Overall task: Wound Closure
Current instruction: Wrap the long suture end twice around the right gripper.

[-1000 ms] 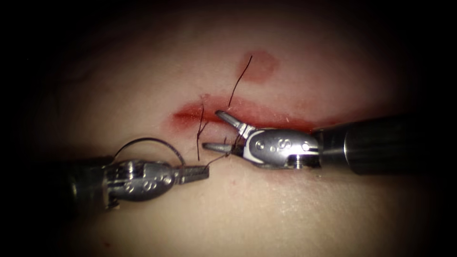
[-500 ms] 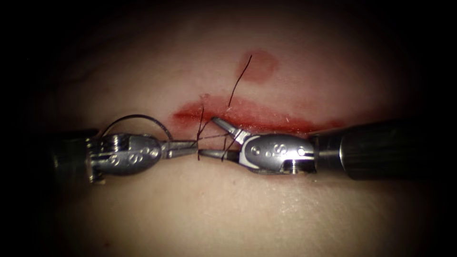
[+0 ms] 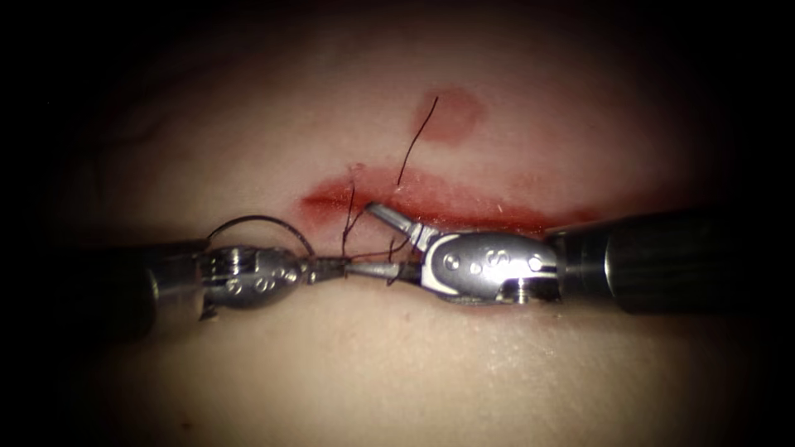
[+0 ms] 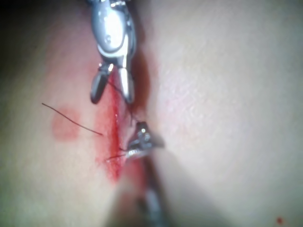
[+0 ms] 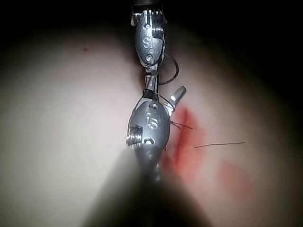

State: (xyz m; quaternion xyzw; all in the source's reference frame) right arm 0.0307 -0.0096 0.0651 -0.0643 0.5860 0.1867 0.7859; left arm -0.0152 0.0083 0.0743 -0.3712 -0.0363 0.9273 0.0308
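My left tool [image 3: 331,267] lies on the left of the cut [image 3: 447,207], jaws shut on the curved needle [image 3: 258,218] near its thread end. The needle arcs back over the tool, clear of the tissue [image 3: 464,372]. My right tool [image 3: 361,237] comes in from the right with its jaws open and holding nothing, and dark thread [image 3: 377,251] runs across them to the left jaws. The lower right jaw tip meets the left tool's tip. In the left wrist view the open right tool [image 4: 112,97] stands beyond my left jaws [image 4: 139,142]. In the right wrist view the needle [image 5: 174,75] curves beside the left tool [image 5: 150,87].
A long thread tail [image 3: 418,136] rises from the cut to a round patch of red fluid [image 3: 451,114]. A shorter tail [image 3: 349,211] stands at the cut's left end. Red fluid lines the cut. Both shafts lie low along the tissue.
The left tool rose from below the cut and came tip to tip with the right tool's lower jaw, carrying the needle. The right tool shifted slightly left, jaws staying open.
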